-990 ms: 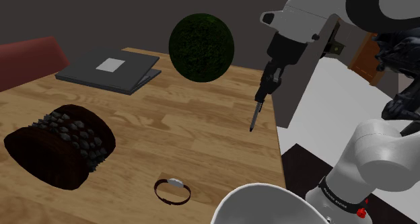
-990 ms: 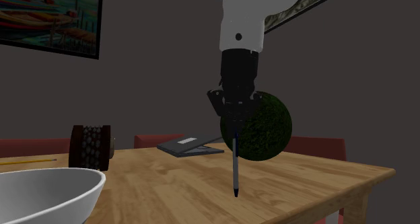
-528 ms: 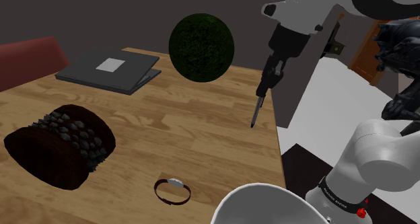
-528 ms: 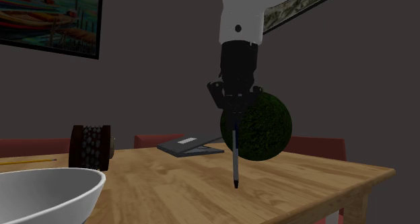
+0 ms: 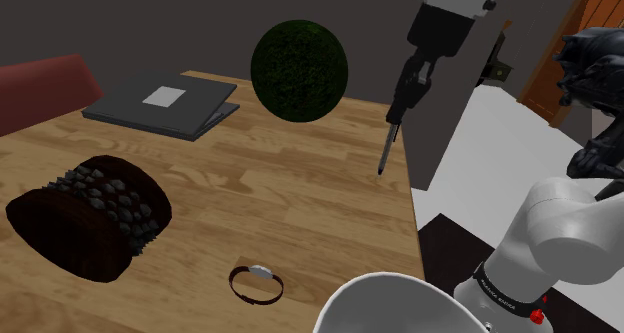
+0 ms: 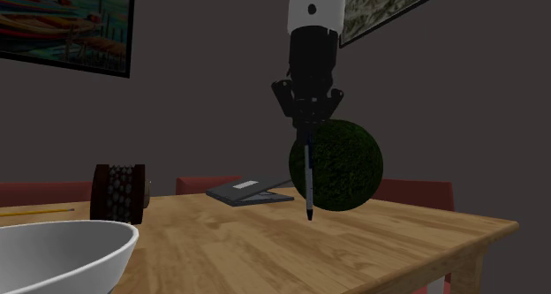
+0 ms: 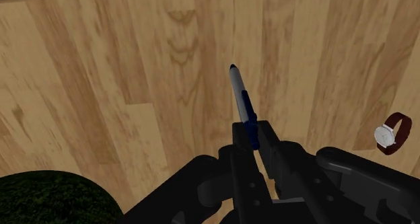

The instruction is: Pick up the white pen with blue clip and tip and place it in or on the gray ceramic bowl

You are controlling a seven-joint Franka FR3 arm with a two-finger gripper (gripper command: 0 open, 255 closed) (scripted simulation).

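Upper end of pen (image 6: pixel 309 182) inside gripper (image 6: pixel 307 139); bowl (image 5: pixel 385 303) partly off-frame.

White arm raised high, wrist turned down; gripper (image 6: pixel 308 135) points downward, clamped on upper end of pen (image 6: pixel 309 184).

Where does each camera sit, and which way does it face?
Shoulder view: beside and behind the white arm, which shows lower right, looking down over the wooden table; the gripper clasps the pen.
Second exterior view: low, by the bowl, facing across the table toward the dark wall; arm and gripper hang from above.
Wrist view: on the hand, looking down along the pen at the table; black fingers show.
Shared: shoulder and wrist views both show the watch; all three show the green ball.
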